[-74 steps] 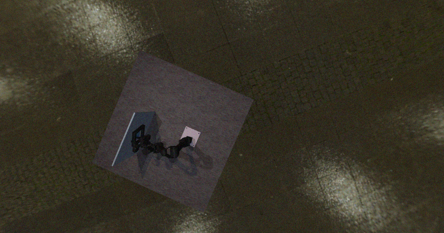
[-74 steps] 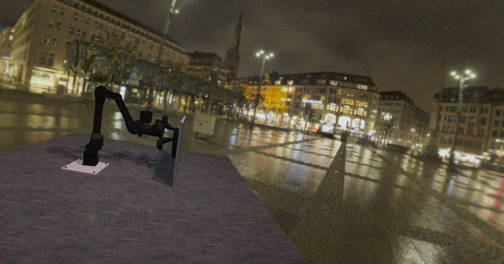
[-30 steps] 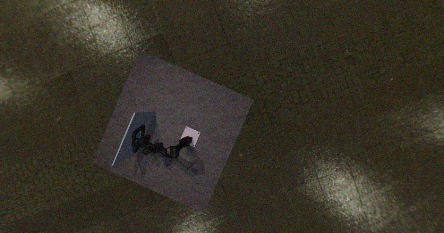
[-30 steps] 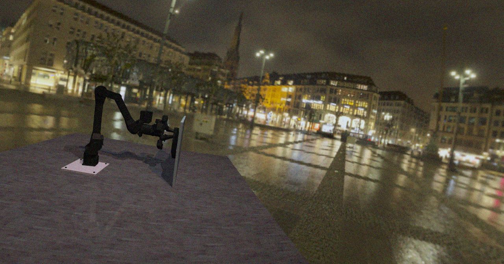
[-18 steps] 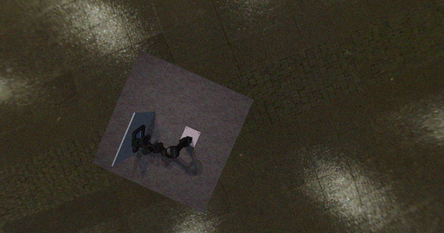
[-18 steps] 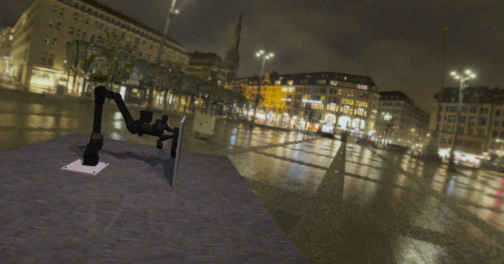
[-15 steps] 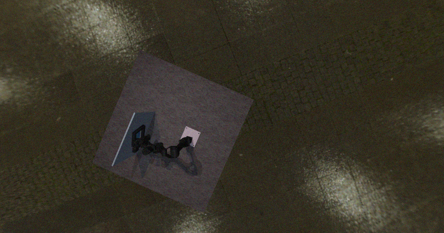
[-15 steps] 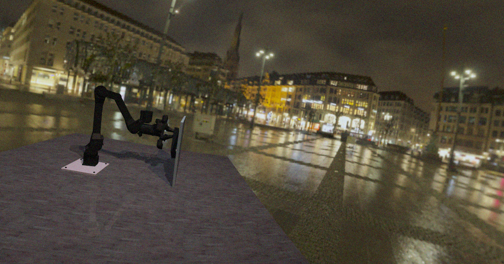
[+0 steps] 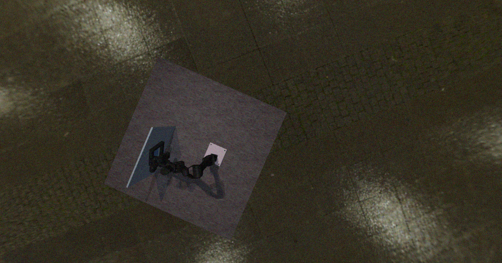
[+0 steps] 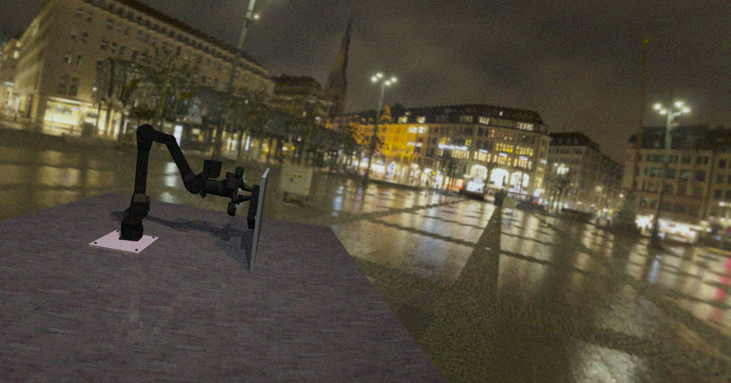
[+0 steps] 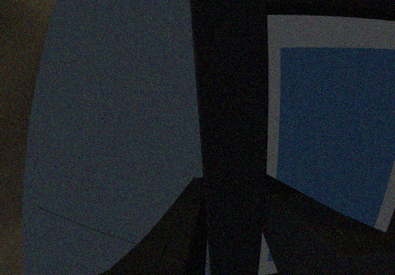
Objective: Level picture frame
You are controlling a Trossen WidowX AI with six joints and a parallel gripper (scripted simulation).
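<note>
The picture frame (image 9: 156, 146) (image 10: 252, 209) (image 11: 232, 81) is black, with a pale mat border around a blue picture. It is upright at the wall panel (image 9: 140, 155) (image 10: 260, 217) (image 11: 115, 81). My gripper (image 10: 250, 192) (image 11: 229, 184) is shut on the frame's left side bar, one finger on each side of it, low in the wrist view. There the inner top edge drops slightly to the right, and the inner left edge is nearly vertical. The screw and the frame's back are hidden. I cannot tell exactly how level the frame is.
The arm reaches the panel from its pale base plate (image 9: 208, 148) (image 10: 109, 245). Both the plate and the thin upright panel stand on the purple-grey table top (image 9: 210, 103) (image 10: 168, 319). A thin dark line crosses the panel low in the wrist view.
</note>
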